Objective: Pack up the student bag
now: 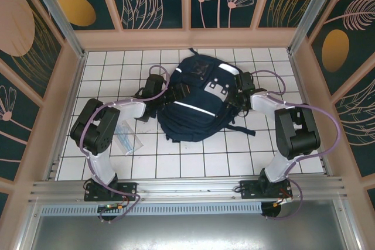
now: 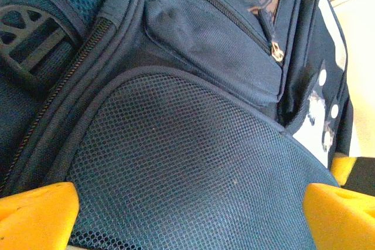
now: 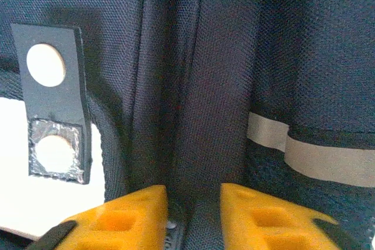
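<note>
The student bag (image 1: 196, 115), a dark navy backpack with white stripes and white-grey front patches (image 1: 218, 89), lies in the middle of the tiled table. My left gripper (image 1: 171, 93) is at its left side. In the left wrist view the left gripper (image 2: 187, 223) stands wide open, its yellow fingertips (image 2: 35, 215) far apart over the bag's mesh pocket (image 2: 187, 156). My right gripper (image 1: 237, 95) is at the bag's right side. In the right wrist view the right gripper (image 3: 193, 218) is closed on a ridge of navy fabric (image 3: 199, 144) with a zipper, beside a reflective stripe (image 3: 310, 150).
A clear plastic pouch (image 1: 126, 139) lies on the tiles left of the bag, partly under my left arm. A small zipped pocket with a metal pull (image 2: 276, 54) sits above the mesh. Enclosure walls (image 1: 76, 86) ring the table closely.
</note>
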